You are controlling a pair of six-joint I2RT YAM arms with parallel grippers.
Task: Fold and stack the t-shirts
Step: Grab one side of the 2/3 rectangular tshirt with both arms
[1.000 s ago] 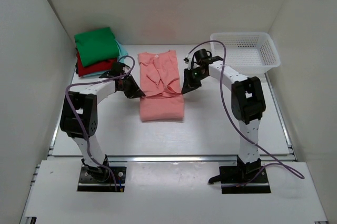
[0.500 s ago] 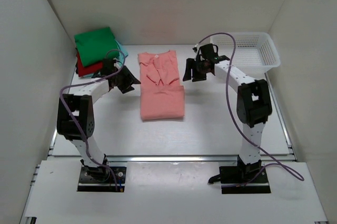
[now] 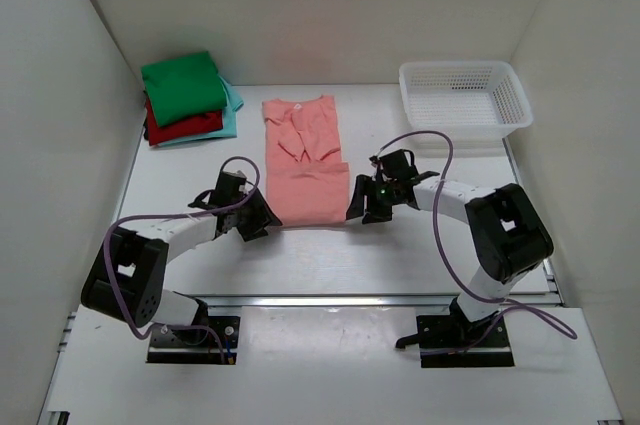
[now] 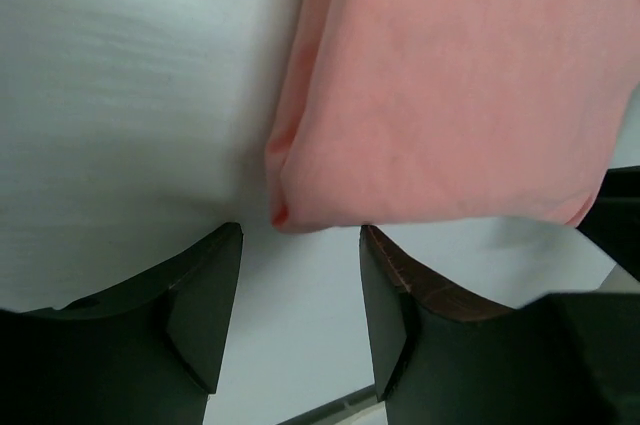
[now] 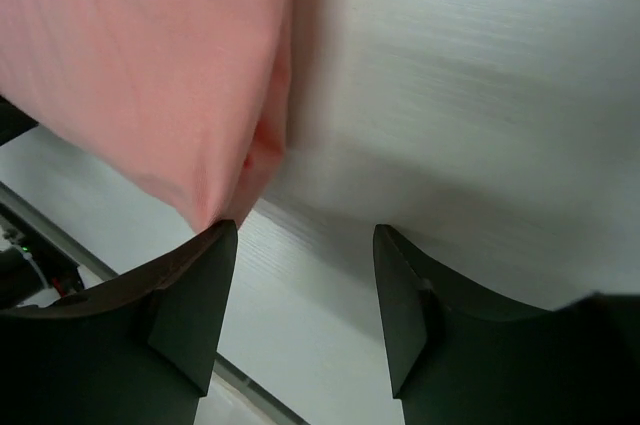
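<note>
A salmon-pink t-shirt (image 3: 305,160) lies flat mid-table, its sleeves folded inward. My left gripper (image 3: 262,217) sits low at the shirt's near left corner, open. In the left wrist view that corner (image 4: 450,95) lies just beyond the gap of the left gripper (image 4: 300,235), with nothing between the fingers (image 4: 200,295). My right gripper (image 3: 360,207) is open at the near right corner. The right wrist view has the shirt's corner (image 5: 150,65) touching the left fingertip of the right gripper (image 5: 305,230), ungripped. Folded green (image 3: 182,85), red (image 3: 180,127) and teal (image 3: 232,97) t-shirts are stacked at the far left.
A white mesh basket (image 3: 465,95) stands at the far right against the back wall. White walls close in on the left, right and back of the table. The table's front rail (image 3: 320,298) runs just near of both grippers.
Both grippers have opened and let go of the shirt's bottom hem. Both arms then swung from the shirt's middle down to its near corners, now low over the table.
</note>
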